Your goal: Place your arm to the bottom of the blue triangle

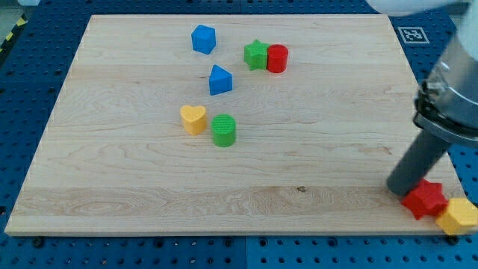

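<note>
The blue triangle [219, 80] lies on the wooden board [134, 172], a little above and left of its centre. My tip [398, 189] stands near the board's bottom right corner, far to the right of and below the blue triangle. It sits just left of a red star [426, 199] at the board's edge. A yellow heart [193, 119] and a green cylinder [223, 130] lie below the blue triangle.
A blue cube [203, 39] lies near the view's top. A green star [256, 54] touches a red cylinder [277, 58] to the triangle's upper right. A yellow block [458, 215] lies on the board's bottom right corner, beside the red star.
</note>
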Motion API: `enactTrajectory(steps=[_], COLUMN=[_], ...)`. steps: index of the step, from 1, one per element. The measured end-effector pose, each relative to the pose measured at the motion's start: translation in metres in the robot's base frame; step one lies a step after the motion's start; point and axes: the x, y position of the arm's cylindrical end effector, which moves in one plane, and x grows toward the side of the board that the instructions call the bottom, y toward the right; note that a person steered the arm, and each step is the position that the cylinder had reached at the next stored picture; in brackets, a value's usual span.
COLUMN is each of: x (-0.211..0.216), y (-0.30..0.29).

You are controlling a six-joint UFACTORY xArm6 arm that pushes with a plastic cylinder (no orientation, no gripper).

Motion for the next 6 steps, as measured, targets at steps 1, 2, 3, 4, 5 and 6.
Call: enactTrajectory(steps=[1, 2, 3, 4, 5, 6], x=[0.003, -0.009, -0.050, -0.101, -0.143, -0.160], y=[0.004, -0.012, -0.063, -0.123, -0.185, -0.215])
